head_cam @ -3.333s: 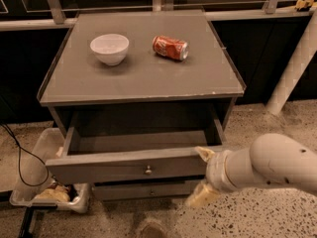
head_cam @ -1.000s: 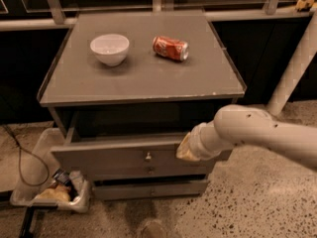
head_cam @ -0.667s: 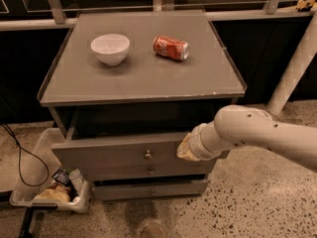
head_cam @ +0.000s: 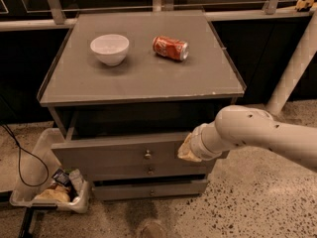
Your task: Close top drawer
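The top drawer (head_cam: 114,152) is a grey box with a flat grey front and a small round metal knob (head_cam: 147,154) at its centre. It stands about halfway out of the grey cabinet (head_cam: 143,78). My gripper (head_cam: 185,149) is pressed against the right part of the drawer front, at the end of my white arm (head_cam: 252,133), which comes in from the right. The fingers are visible in front of the wrist.
A white bowl (head_cam: 109,48) and a red can (head_cam: 170,48) lying on its side rest on the cabinet top. Two shorter drawers (head_cam: 148,182) sit below. A plastic bin with rubbish (head_cam: 49,192) and a black cable (head_cam: 20,157) lie at the left. A white post (head_cam: 292,68) stands at the right.
The top drawer has slid back into the cabinet from well open to about half open. My gripper has moved with its front, toward the cabinet.
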Action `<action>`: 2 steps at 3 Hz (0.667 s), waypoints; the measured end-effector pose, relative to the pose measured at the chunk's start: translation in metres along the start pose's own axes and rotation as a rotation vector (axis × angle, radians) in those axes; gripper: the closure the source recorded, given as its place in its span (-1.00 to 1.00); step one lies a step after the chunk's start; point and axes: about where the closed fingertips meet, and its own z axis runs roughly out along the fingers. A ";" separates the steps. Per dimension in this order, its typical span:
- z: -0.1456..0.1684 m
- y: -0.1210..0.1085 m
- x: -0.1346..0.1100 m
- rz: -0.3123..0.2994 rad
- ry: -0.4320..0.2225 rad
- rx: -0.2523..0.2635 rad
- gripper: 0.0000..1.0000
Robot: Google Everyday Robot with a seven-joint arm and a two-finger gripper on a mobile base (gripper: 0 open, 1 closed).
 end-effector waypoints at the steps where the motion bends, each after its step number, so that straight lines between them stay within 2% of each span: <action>1: 0.000 0.000 0.000 0.000 0.000 0.000 -0.75; 2: 0.000 0.000 0.000 0.000 0.000 0.000 -1.00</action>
